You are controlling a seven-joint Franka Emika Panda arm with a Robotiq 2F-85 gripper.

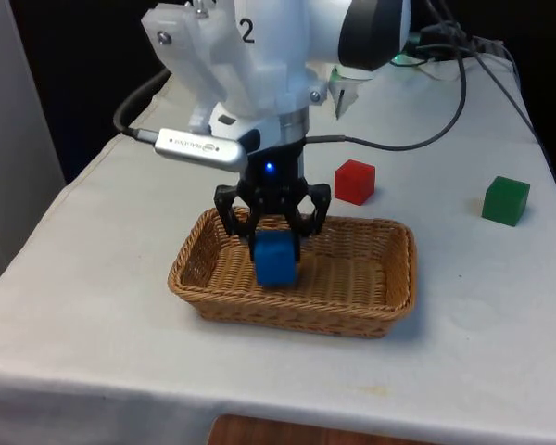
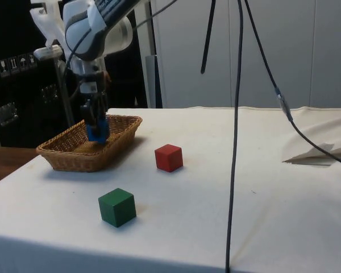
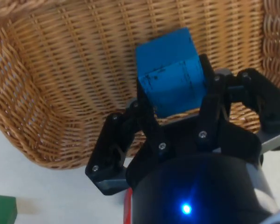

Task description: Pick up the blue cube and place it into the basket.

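- My end effector (image 1: 276, 243) is clamped on the blue cube (image 1: 276, 259), holding it low inside the wicker basket (image 1: 371, 292).
- I judge only release remains.

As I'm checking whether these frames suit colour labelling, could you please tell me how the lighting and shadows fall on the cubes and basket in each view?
Front view: even light, soft shadows beside the red cube and green cube. Side view: the basket casts a faint shadow on the cloth; dark backdrop behind it. Wrist view: the blue cube, held in the gripper, is brightly lit, its lower face shaded.
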